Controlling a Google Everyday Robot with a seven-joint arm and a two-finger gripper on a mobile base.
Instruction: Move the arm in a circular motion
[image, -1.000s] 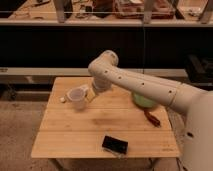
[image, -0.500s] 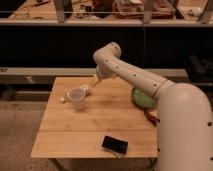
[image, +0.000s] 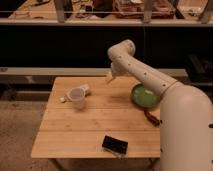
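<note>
The cream-white arm (image: 150, 80) rises from the lower right corner and bends at a rounded joint (image: 122, 50) above the table's far edge. Small dark dots run along its side. From that joint the gripper (image: 109, 78) hangs down, a pale yellowish tip well above the back middle of the wooden table (image: 90, 125). It sits to the right of a clear plastic cup (image: 76, 98) and is apart from it.
A green bowl (image: 143, 95) sits at the table's right side, partly behind the arm, with a reddish-brown object (image: 151, 118) in front of it. A black flat device (image: 115, 145) lies near the front edge. A white object (image: 85, 89) rests behind the cup. Dark shelving stands beyond.
The arm has swung to the right and its near segment now fills more of the lower right. The gripper has moved away from the cup toward the table's back middle.
</note>
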